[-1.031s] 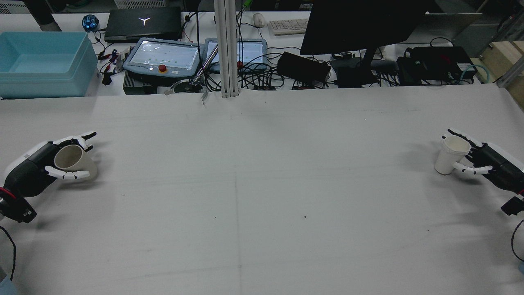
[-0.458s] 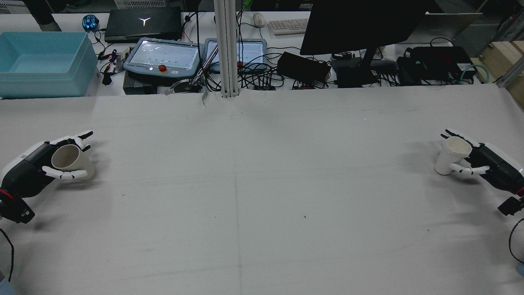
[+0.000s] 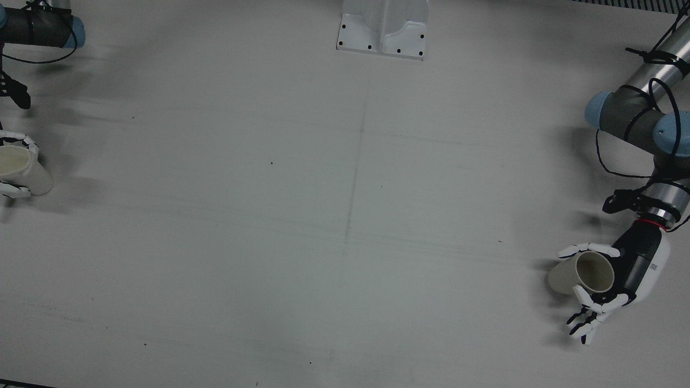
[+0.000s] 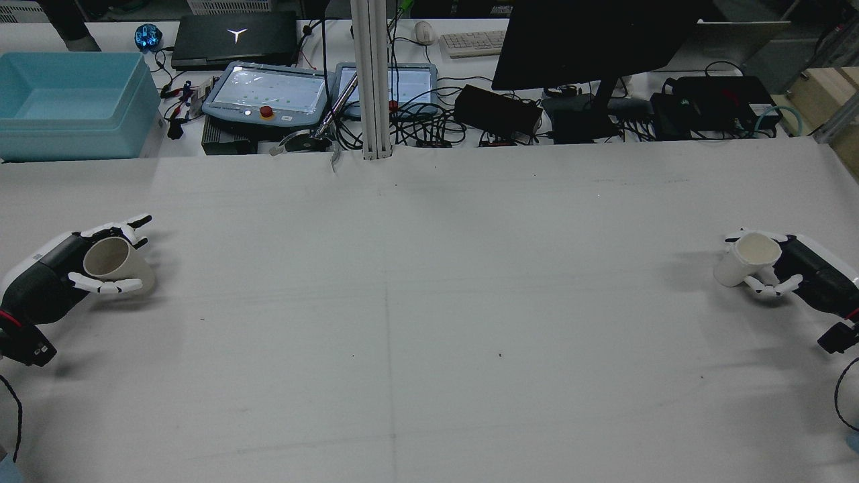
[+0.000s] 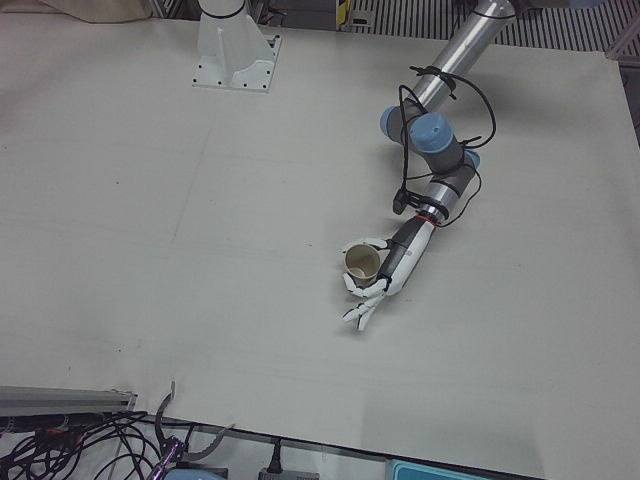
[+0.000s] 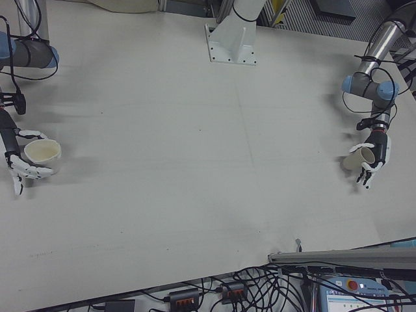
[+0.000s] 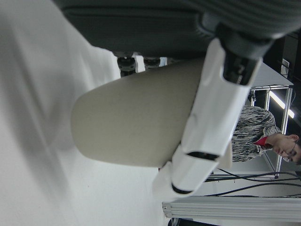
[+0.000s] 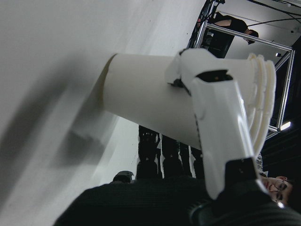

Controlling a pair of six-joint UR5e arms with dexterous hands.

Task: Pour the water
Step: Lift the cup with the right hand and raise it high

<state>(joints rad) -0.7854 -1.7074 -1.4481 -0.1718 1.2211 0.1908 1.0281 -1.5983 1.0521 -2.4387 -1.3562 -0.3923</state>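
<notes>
A beige cup [image 4: 119,263] is held just above the table at its left edge in the rear view, in the grasp of my left hand [image 4: 40,282]: a thumb and one finger press its sides while the other fingers splay outward. The same beige cup [image 3: 582,272] and left hand [image 3: 636,264] show at the right of the front view. A white paper cup [image 4: 748,258] stands at the far right, and my right hand [image 4: 809,275] has its fingers curled around it. In the right-front view the white cup [image 6: 42,153] sits upright on the table.
Beyond the table's far edge are a blue bin [image 4: 70,100], two teach pendants [image 4: 268,94], a monitor [image 4: 590,40] and tangled cables. An aluminium post [image 4: 372,80] rises at the middle of the far edge. A white mount base [image 3: 384,29] sits between the arms.
The right hand's fingers, stretched out before, have curled in around the white cup. The left hand and beige cup have shifted slightly to the left.
</notes>
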